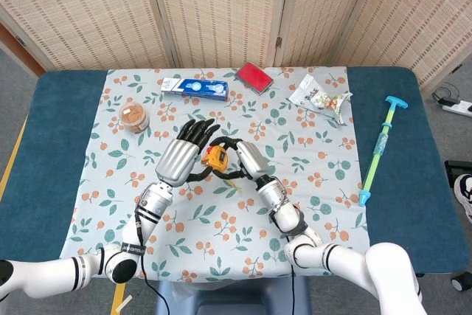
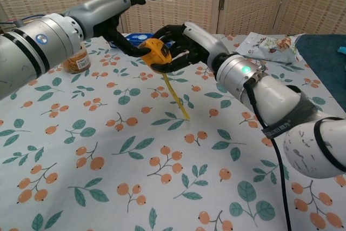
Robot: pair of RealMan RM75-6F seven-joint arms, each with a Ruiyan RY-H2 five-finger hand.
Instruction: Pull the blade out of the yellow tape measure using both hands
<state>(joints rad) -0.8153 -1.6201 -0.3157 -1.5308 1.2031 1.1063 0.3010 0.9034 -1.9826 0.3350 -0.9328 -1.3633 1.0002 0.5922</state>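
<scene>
Fingers first: the right hand is wrapped around the yellow tape measure, holding it up off the floral tablecloth over the middle of the table, with a length of blade already hanging down out of the case toward the cloth. The left hand has its fingers spread and holds nothing, though its thumb looks to be right up against the case from the other side; can't tell from either view if it's actually touching. My take on the step: the left hand has to catch the blade itself, not the case, so it should drop lower and pinch the strip close under the case mouth where it's stiffest. Then pull straight along the line of the blade while the right hand keeps the case steady and doesn't twist, otherwise the blade will likely kink or slip free.
</scene>
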